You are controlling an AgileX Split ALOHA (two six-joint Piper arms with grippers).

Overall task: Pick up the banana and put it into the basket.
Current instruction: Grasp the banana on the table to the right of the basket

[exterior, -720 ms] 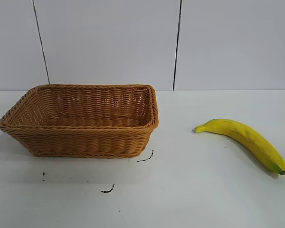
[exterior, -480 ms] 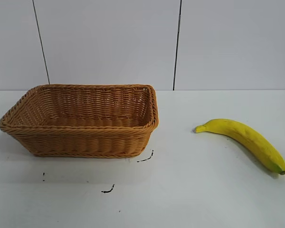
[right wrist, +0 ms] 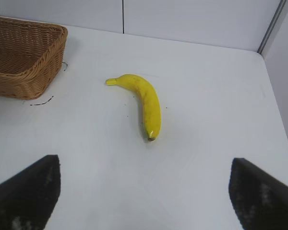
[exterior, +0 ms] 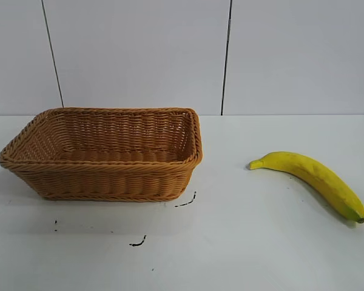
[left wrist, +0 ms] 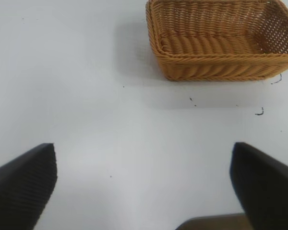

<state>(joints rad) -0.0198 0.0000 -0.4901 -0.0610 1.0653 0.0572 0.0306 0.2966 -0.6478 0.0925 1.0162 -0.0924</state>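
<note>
So, right end effector (right wrist: 144,201) is spread wide w/ nothing between its fingers (right wrist: 26,191), hanging above bare table (right wrist: 206,105). The banana (right wrist: 145,101) lies ahead of it, roughly centred between the finger tips but well apart from them, flat on the table, dark-tipped greenish end nearer the end effector, stem end pointing away toward the basket (right wrist: 19,57). Basket sits farther off, beyond the banana & to one side, not touching it.

Left end effector (left wrist: 144,191) is also wide open & holds nothing; only white table under it. The basket is well ahead of it, off to one side, upright, nothing visible inside. A few small dark marks (left wrist: 260,112) on the table near the basket's front edge.

From the exterior view neither arm shows; banana (exterior: 312,179) and basket (exterior: 103,154) lie well apart on the table.
</note>
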